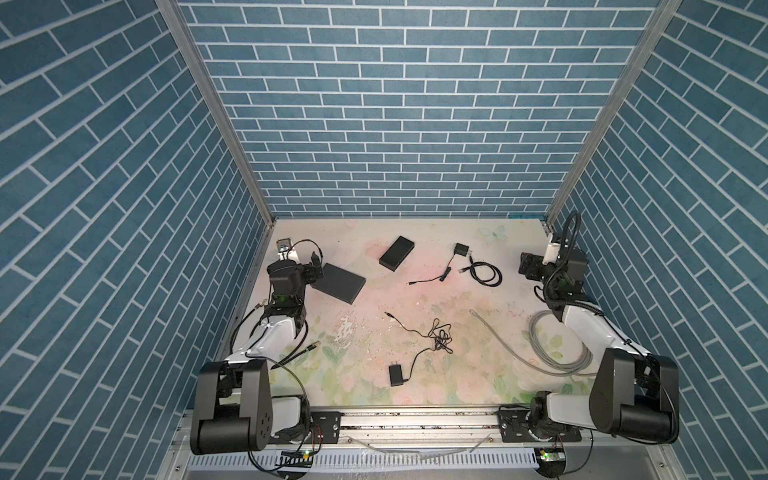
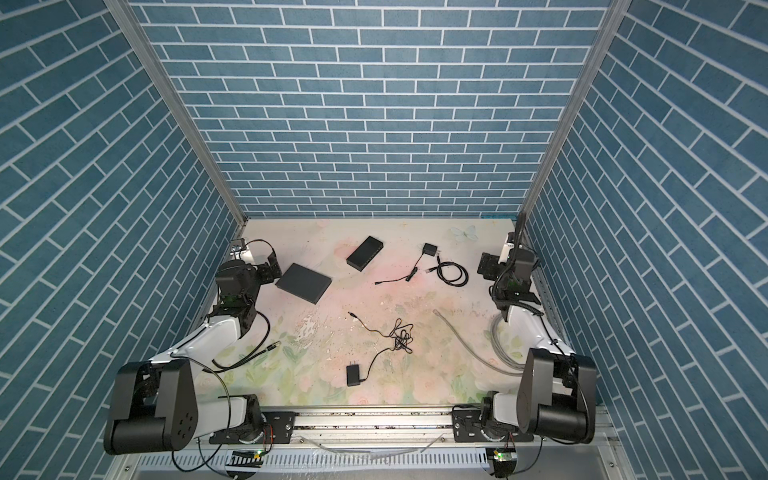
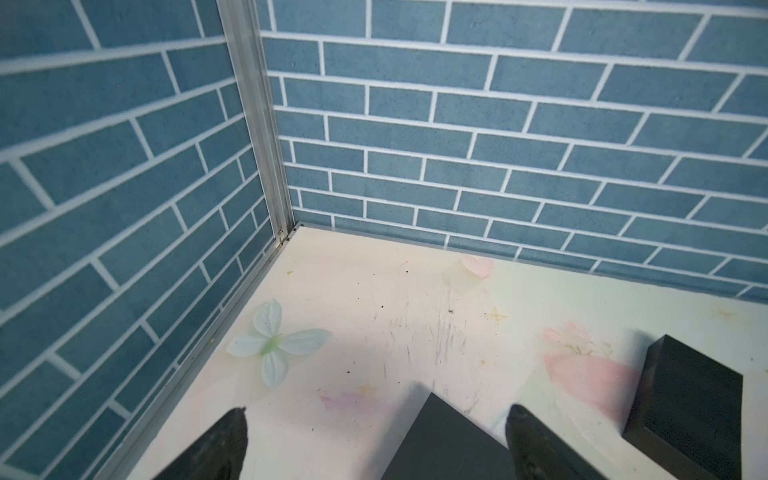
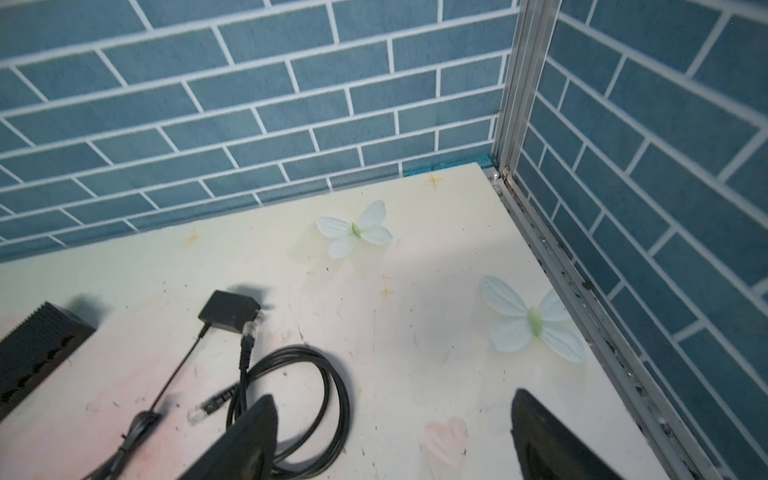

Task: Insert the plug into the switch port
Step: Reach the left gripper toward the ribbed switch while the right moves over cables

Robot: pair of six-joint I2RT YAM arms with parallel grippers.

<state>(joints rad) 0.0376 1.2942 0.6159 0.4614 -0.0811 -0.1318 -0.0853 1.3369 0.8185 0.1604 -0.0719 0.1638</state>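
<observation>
Two black switches lie on the floral table. The small switch sits at the back, and its row of ports shows in the right wrist view. The large flat switch lies just in front of my left gripper, which is open and empty. My right gripper is open and empty beside a coiled black network cable, whose clear plug lies loose. A black adapter lies behind the coil, and its barrel plug points left.
A second adapter lies near the front, with a tangled wire running to its barrel plug. A grey cable loops beside the right arm. Blue brick walls and metal rails close in both sides and the back.
</observation>
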